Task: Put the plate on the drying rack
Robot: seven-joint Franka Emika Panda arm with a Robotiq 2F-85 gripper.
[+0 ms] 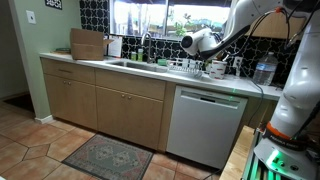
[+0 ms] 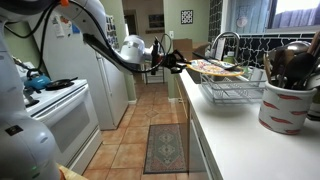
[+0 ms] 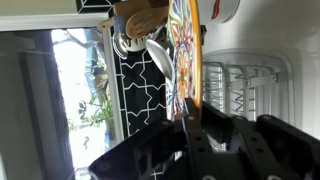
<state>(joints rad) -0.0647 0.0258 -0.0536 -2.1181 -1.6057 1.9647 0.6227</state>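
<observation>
A colourful patterned plate [image 2: 215, 68] is held nearly flat just above the near end of the pale wire drying rack [image 2: 238, 92] on the counter. My gripper [image 2: 177, 64] is shut on the plate's rim on the side away from the window. In the wrist view the plate [image 3: 181, 55] is seen edge-on, with its rim between my dark fingers [image 3: 196, 128] and the rack's wires [image 3: 245, 88] beside it. In an exterior view my gripper [image 1: 207, 44] hangs over the counter right of the sink; the plate is hard to make out there.
A ceramic crock of utensils [image 2: 286, 102] stands on the counter near the rack. The faucet [image 2: 224, 42] rises behind the rack. A cardboard box sits at the counter's far end. A white stove [image 2: 50, 108] and a rug [image 2: 165, 148] line the aisle.
</observation>
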